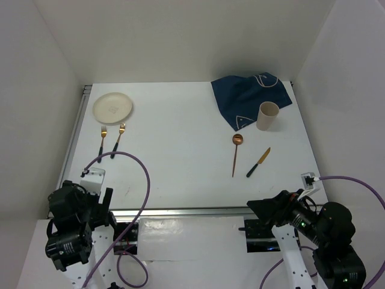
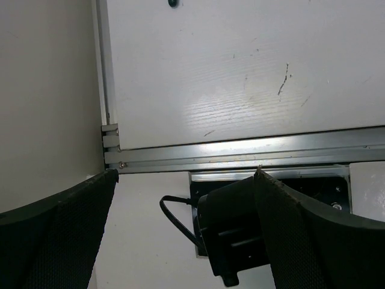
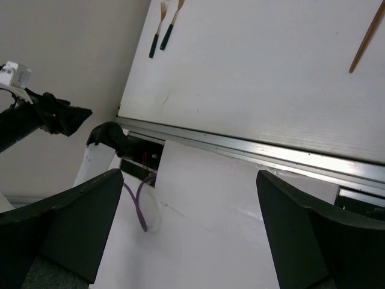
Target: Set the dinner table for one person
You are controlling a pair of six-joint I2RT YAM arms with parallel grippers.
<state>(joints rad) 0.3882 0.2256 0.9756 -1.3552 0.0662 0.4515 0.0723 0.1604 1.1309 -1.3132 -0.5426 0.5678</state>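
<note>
The white dinner table (image 1: pixel 180 162) holds a cream plate (image 1: pixel 112 106) at the far left with two gold forks (image 1: pixel 110 140) just in front of it. A crumpled navy placemat (image 1: pixel 249 96) lies at the far right, with a beige cup (image 1: pixel 267 116) on its near edge. A copper spoon (image 1: pixel 236 153) and a gold knife (image 1: pixel 258 162) lie right of centre. My left gripper (image 1: pixel 107 200) is open and empty at the table's near left edge. My right gripper (image 1: pixel 264 208) is open and empty at the near right edge. The forks (image 3: pixel 163 23) and the spoon handle (image 3: pixel 366 37) show in the right wrist view.
Aluminium rails (image 2: pixel 240 153) edge the table. White walls close in on the left, back and right. Purple cables (image 1: pixel 141 180) loop from both arms near the front edge. The left arm's black base (image 2: pixel 234 232) lies under my left gripper (image 2: pixel 186 229).
</note>
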